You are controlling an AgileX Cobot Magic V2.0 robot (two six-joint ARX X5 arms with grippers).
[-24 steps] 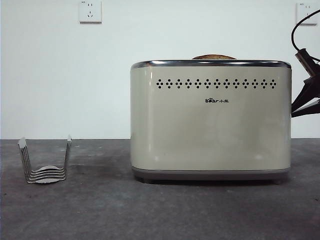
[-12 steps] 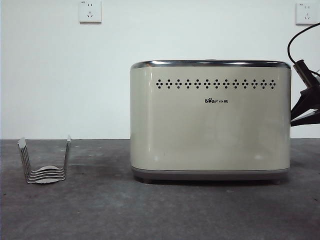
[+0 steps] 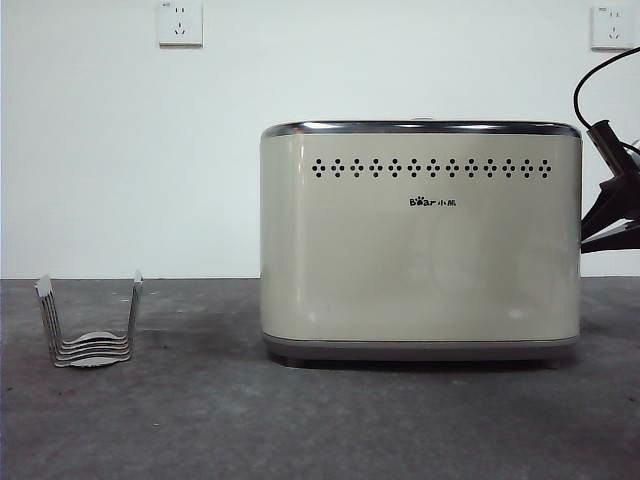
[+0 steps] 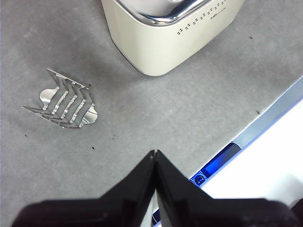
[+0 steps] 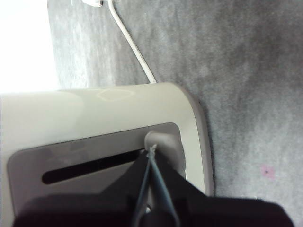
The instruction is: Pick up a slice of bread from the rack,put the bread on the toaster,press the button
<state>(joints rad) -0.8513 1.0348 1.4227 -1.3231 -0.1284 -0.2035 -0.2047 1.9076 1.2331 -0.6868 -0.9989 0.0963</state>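
Note:
The cream toaster stands at the middle right of the table. The slice of bread is hidden; nothing shows above the chrome rim. The wire rack stands empty at the left. My right gripper is at the toaster's right end. In the right wrist view it is shut, its tip against the grey lever knob at the end of the side slot. My left gripper is shut and empty, high above the table, apart from the rack and toaster.
A white cord runs from the toaster across the grey table. Two wall sockets are on the white wall behind. The table's front edge lies close to the left gripper.
One second ago the bread's brown top showed above the toaster's rim; it has sunk out of view. The right gripper moved down a little at the toaster's end, then held still.

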